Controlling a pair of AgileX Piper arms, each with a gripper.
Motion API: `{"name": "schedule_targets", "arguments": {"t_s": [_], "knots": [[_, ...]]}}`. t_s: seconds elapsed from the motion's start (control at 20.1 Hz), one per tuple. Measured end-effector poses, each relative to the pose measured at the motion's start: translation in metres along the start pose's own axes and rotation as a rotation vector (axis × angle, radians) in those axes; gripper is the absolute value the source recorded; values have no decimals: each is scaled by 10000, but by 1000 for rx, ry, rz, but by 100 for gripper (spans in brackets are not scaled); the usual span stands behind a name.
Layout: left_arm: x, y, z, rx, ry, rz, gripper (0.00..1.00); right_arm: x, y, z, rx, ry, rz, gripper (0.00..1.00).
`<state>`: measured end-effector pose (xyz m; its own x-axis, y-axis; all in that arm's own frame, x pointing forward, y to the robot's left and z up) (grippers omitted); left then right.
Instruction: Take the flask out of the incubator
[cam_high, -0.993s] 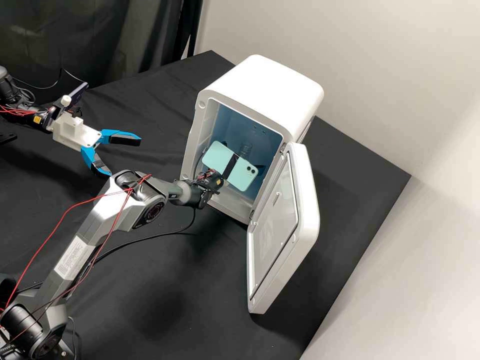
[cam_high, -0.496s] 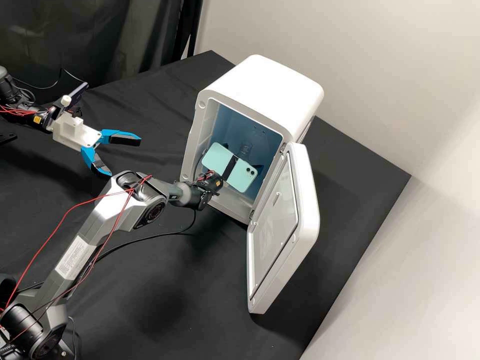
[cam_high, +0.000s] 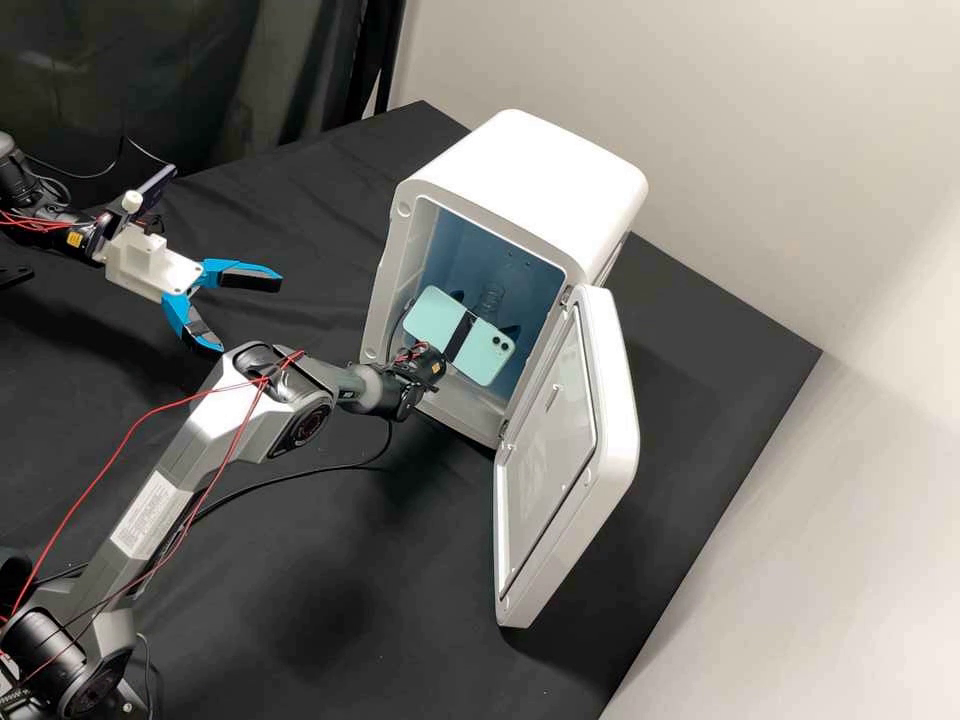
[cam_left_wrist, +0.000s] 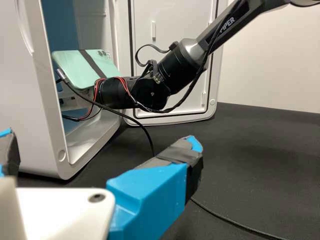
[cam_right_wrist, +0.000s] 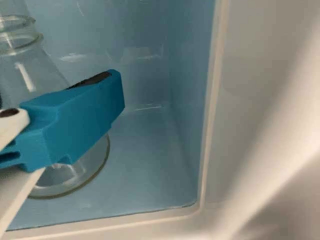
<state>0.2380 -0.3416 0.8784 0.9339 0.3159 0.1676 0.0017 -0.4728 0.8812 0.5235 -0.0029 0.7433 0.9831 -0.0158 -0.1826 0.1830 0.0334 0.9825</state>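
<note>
Flask (cam_right_wrist: 25, 60): clear glass, conical, with a narrow neck. It stands upright on the blue floor inside the incubator (cam_high: 520, 170), toward the front of the chamber.
Handling: probably light, rigid, smooth and breakable. The glass is likely slippery against the fingers, though the wide base should keep it steady when set down.
Where to hold: likely the neck just under the lip, or the slope below it, where the flare would stop it sliding out.
Flask contents: no liquid and no stopper show, so it looks empty.
Right arm's fingers (cam_right_wrist: 75, 115): one blue finger lies across the front of the flask's lower body. I cannot tell whether it touches the glass. The other is hidden, so I cannot tell if they are apart or clamped.
Incubator contents: the flask and the right arm's far end, which carries a mint slab (cam_high: 458, 333) at the wrist.
Door (cam_high: 570, 450): swung wide open, leaving the way out free.
Left arm's fingers (cam_high: 238, 273): spread apart and holding nothing, above the counter (cam_high: 350, 560), well apart from the incubator.
Risk: the glass could knock the door frame on the way out.
</note>
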Motion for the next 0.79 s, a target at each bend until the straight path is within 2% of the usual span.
{"name": "schedule_targets", "arguments": {"t_s": [0.79], "knots": [[0,0,0,0,0,0,100,-12,-14,10,1,5,3,0]]}}
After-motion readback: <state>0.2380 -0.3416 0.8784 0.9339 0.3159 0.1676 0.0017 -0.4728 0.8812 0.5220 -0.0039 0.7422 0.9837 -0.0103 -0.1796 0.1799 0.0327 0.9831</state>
